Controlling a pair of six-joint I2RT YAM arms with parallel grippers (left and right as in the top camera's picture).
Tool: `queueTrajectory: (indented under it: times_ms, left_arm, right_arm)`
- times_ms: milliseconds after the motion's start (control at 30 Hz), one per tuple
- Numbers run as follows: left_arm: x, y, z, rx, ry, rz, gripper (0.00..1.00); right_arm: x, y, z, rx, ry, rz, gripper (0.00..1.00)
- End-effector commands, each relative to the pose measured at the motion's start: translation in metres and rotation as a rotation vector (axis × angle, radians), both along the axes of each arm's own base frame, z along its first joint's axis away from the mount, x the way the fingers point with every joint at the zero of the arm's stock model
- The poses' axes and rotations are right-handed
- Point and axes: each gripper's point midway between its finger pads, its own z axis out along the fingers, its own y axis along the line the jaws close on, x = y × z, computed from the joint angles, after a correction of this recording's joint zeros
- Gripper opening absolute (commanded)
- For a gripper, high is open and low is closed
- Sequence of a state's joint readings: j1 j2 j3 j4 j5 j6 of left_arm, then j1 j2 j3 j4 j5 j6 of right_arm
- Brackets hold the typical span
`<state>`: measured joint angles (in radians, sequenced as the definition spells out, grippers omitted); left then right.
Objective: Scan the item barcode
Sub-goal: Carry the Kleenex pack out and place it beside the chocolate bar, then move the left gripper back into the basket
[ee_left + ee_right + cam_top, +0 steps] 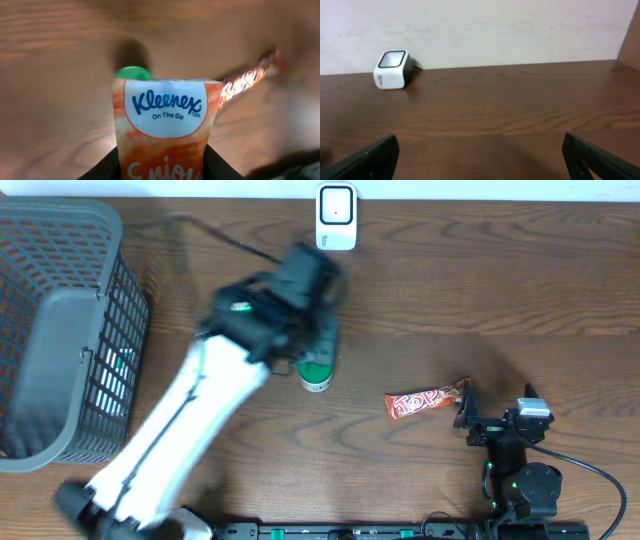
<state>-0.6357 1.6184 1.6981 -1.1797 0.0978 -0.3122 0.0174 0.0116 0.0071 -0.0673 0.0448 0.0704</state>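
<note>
In the left wrist view, my left gripper (162, 171) is shut on an orange-and-white Kleenex tissue pack (165, 120), one dark finger on each side, and holds it above the table. Overhead, the left gripper (300, 300) is blurred and sits left of the middle. It covers the pack, so no barcode shows. The white barcode scanner (336, 217) stands at the table's far edge; in the right wrist view the scanner (392, 69) appears at the far left. My right gripper (478, 423) rests near the front right, its jaws wide open (480, 155) with nothing between them.
A small container with a green cap (316, 373) stands just below the left gripper, and the cap (132, 74) shows behind the pack. A red chocolate bar (428, 402) lies near the right gripper. A grey plastic basket (60, 330) fills the left side.
</note>
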Motion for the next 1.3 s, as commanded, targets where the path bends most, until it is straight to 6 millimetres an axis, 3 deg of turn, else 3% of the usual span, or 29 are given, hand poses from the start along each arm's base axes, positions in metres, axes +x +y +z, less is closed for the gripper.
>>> queueTrajectory:
  times_ms: [0,167,400,700,800,933,1100,1167,1233,1267]
  left_arm:
    - [-0.005,-0.026,-0.032,0.099,0.01,-0.221,0.39]
    - [-0.005,-0.064,-0.083,0.171,0.041,-0.414,0.39]
    - [0.0,-0.102,-0.138,0.187,0.055,-0.523,0.39]
    - [0.019,-0.118,-0.177,0.2,0.019,-0.613,0.4]
    - [0.024,-0.119,-0.179,0.214,-0.007,-0.64,0.54]
    - [0.048,-0.1,-0.173,0.359,-0.101,-0.586,0.77]
    - [0.067,-0.077,-0.137,0.475,-0.208,-0.517,0.85]
    - [0.068,-0.076,-0.107,0.444,-0.261,-0.498,0.86]
    - [0.069,-0.075,-0.064,0.383,-0.344,-0.453,0.9]
    - [0.068,-0.07,-0.023,0.321,-0.418,-0.4,0.94]
  right_arm:
    - [0.0,-0.003,0.0,-0.009,-0.001,-0.013,0.99]
    - [0.0,-0.003,0.0,-0.009,-0.001,-0.013,0.99]
    - [0.0,-0.003,0.0,-0.009,-0.001,-0.013,0.99]
    - [0.0,-0.003,0.0,-0.009,-0.001,-0.013,0.99]
    - [0.0,-0.003,0.0,-0.009,-0.001,-0.013,0.99]
    - [0.0,-0.003,0.0,-0.009,-0.001,-0.013,0.99]
    - [0.0,-0.003,0.0,-0.009,-0.001,-0.013,0.99]
    - [0.0,-0.003,0.0,-0.009,-0.001,-0.013,0.99]
    - [0.0,-0.003,0.0,-0.009,-0.001,-0.013,0.99]
    - [0.0,-0.003,0.0,-0.009,-0.001,-0.013,0.99]
